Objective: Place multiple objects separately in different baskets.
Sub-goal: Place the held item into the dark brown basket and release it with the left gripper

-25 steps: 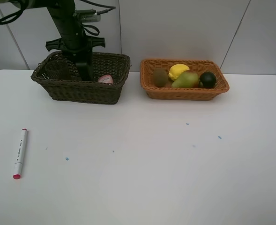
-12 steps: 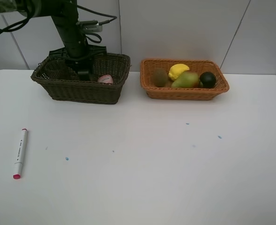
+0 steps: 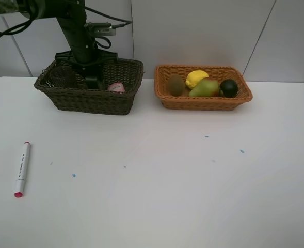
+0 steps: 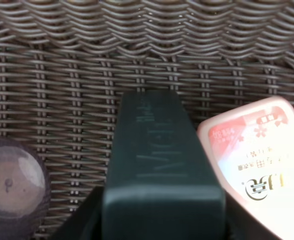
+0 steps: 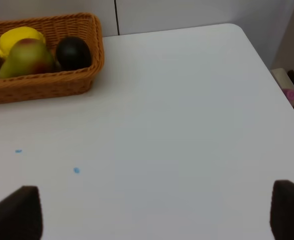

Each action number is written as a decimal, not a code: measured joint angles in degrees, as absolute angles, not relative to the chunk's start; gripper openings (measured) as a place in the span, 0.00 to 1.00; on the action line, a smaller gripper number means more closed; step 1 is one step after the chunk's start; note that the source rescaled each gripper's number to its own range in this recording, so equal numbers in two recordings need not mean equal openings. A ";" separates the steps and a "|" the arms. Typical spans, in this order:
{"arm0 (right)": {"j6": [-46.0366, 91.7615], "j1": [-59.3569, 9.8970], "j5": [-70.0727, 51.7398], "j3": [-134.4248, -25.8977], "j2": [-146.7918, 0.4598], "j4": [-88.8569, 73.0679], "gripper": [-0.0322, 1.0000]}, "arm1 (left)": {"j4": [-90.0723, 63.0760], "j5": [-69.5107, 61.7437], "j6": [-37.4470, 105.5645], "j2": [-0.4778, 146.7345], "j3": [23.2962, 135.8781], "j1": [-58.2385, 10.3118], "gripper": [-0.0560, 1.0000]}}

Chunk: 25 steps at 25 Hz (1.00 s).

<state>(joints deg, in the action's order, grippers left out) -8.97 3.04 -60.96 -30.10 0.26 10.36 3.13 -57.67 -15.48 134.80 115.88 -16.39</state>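
My left gripper (image 3: 92, 80) reaches down into the dark brown basket (image 3: 90, 101). In the left wrist view the dark pump bottle (image 4: 156, 150) lies on the basket floor between the left gripper's (image 4: 159, 222) fingers; whether they still press it is unclear. The pink bottle (image 4: 256, 170) (image 3: 116, 87) and the mauve cup (image 4: 14, 192) lie on either side of it. The orange-tan basket (image 3: 203, 103) holds the kiwi (image 3: 176, 85), lemon (image 3: 196, 78), pear (image 3: 205, 88) and dark green fruit (image 3: 228, 87). The marker (image 3: 21, 168) lies on the table at the left. My right gripper (image 5: 151, 215) is open over bare table.
The white table (image 3: 167, 175) carries a few small blue specks (image 3: 73, 175). Its right rear corner (image 5: 236, 27) shows in the right wrist view, with clutter (image 5: 291, 92) beyond the edge. A white panelled wall stands behind both baskets.
The left arm has shifted its pose above the dark basket, its upper link swinging into view at the top left. The gripper stays inside the basket. Nothing else moved.
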 joint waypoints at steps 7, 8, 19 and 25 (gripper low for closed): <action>-8.97 3.04 -60.96 -30.10 0.26 10.36 1.00 | 2.10 -57.52 -18.83 134.80 115.95 -16.39 0.99; -8.97 3.04 -60.96 -30.10 0.26 10.36 1.00 | 1.68 -57.58 -18.94 134.80 115.95 -16.39 0.99; -8.97 3.04 -60.96 -30.10 0.26 10.36 1.00 | 0.41 -59.39 -19.25 134.41 115.95 -16.39 1.00; -8.97 3.04 -60.96 -30.10 0.26 10.36 1.00 | 0.41 -59.76 -19.31 131.75 115.95 -16.39 1.00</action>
<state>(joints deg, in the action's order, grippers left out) -8.97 3.04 -60.96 -30.10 0.26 10.36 0.41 -59.76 -19.31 131.75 115.95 -16.39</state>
